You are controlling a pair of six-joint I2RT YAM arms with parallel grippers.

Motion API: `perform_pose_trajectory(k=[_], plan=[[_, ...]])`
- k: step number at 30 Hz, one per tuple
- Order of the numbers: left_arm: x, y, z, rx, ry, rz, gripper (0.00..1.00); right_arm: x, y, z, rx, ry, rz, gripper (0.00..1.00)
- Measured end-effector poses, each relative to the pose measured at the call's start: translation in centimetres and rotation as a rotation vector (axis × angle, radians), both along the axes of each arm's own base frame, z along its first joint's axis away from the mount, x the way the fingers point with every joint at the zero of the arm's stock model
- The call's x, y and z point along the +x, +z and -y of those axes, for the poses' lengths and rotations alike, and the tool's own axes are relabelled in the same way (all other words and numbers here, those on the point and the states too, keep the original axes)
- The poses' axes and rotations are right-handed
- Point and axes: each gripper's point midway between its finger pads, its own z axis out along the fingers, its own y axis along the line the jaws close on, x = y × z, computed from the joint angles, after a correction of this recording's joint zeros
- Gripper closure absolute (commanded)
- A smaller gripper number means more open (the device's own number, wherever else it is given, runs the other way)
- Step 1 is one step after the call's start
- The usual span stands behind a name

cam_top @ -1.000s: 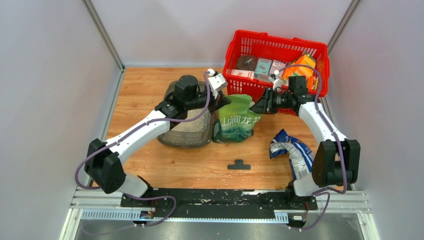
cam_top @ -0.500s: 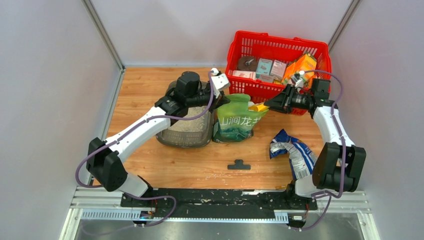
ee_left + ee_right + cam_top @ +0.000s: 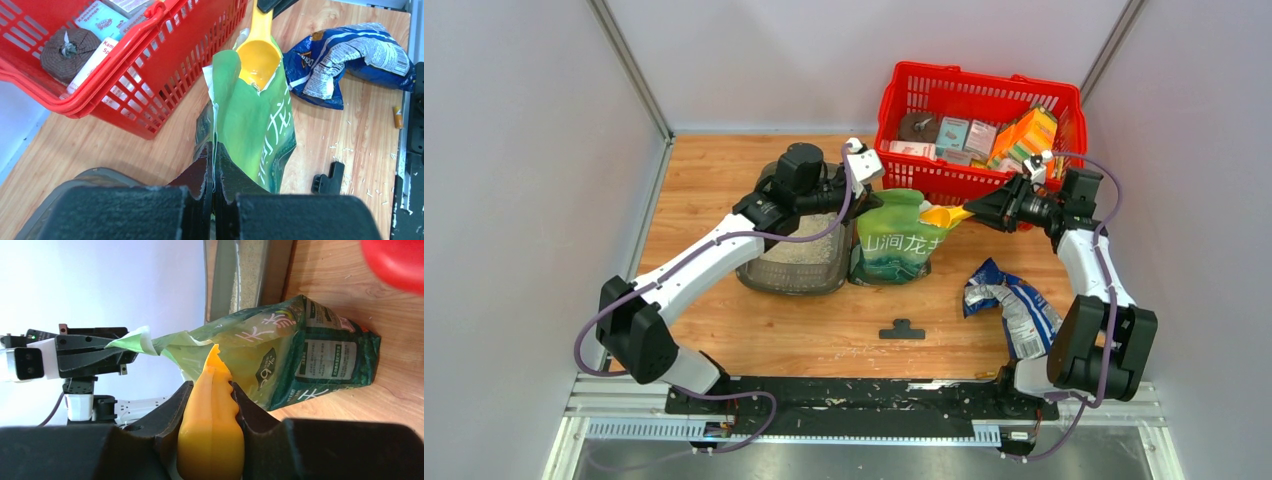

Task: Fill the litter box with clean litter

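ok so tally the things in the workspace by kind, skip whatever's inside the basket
bags: 2, green bag and blue bag
litter box: 1
red basket: 1
yellow scoop: 1
black clip: 1
total: 6

Left claw (image 3: pixel 214 152) pinched tight, right claw (image 3: pixel 211 386) partway closed, tips facing each other

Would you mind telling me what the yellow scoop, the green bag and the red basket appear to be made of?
Scoop: seemingly hard plastic, smooth and glossy, with highlights in the bowl.
Bag: thin glossy plastic film, creased, top edge torn.
Basket: moulded plastic, slotted walls, slight sheen.
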Motion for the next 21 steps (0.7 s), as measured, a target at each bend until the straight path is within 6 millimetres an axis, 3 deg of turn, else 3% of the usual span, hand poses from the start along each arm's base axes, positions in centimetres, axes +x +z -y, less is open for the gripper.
perform_pose_trajectory(k=[11,21], plan=[[-0.3,0.0,-0.1,0.016,-0.015,0.003,1.0,0.1,1.5,1.6,0.093,-0.014,0.011,1.0],[-0.4,0.0,0.0,0.013,-0.024,0.001,1.0,-0.1,1.6,1.9,0.104,-0.017,0.003,1.0]])
